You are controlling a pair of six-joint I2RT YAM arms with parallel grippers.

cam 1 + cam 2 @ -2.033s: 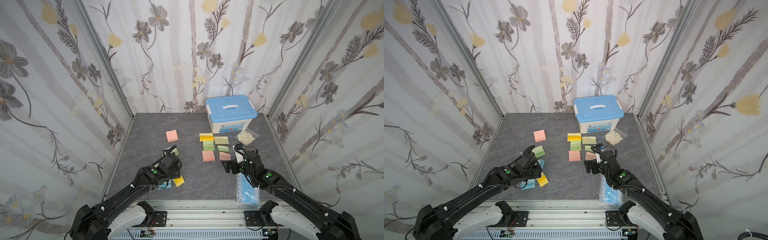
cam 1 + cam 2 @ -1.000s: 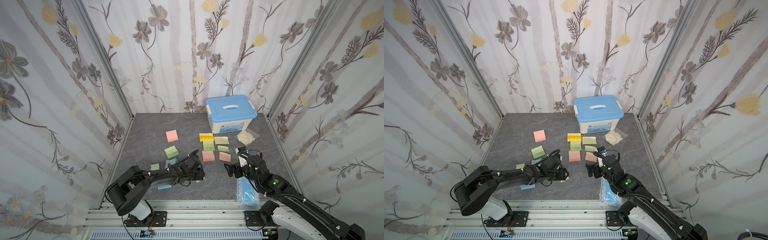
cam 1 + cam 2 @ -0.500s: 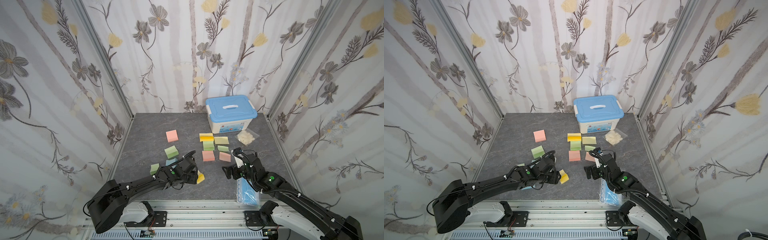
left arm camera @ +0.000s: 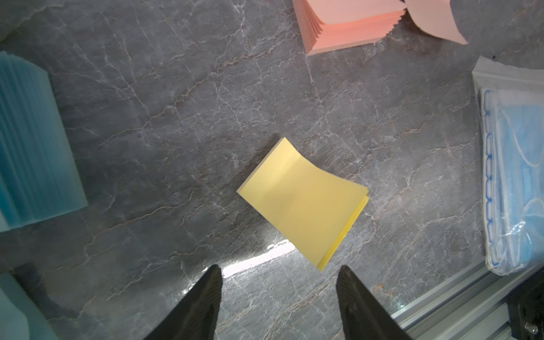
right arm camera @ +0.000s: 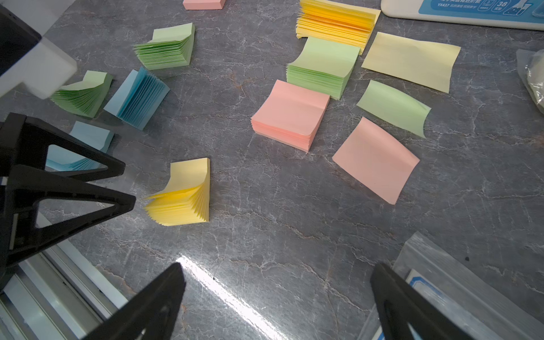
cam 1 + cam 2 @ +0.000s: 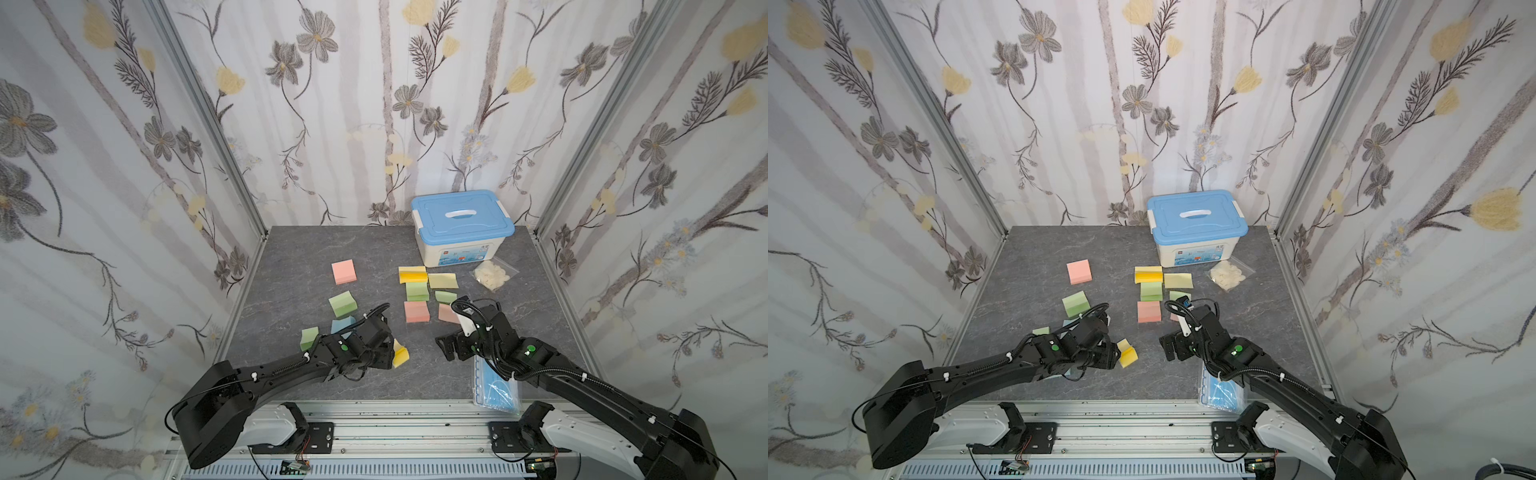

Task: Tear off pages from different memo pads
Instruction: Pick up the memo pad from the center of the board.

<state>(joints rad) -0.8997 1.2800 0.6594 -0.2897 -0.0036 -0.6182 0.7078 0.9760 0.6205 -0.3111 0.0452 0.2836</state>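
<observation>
Yellow pad sits just ahead of your left pincer, spread and empty, so pinching its top page may lift the whole unheld pad.

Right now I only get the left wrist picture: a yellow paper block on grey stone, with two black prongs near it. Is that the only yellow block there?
Observer: No. A second yellow pad, fanned open, lies just in front of the blue-lidded box.
Operator: Any single yellow or green sheets lying loose?
Observer: Yes: one yellow page beside that pad, and one green page just nearer the robot.
Operator: What is the other arm doing?
Observer: The right gripper is open and empty, aimed roughly toward the yellow pad you see.
</observation>
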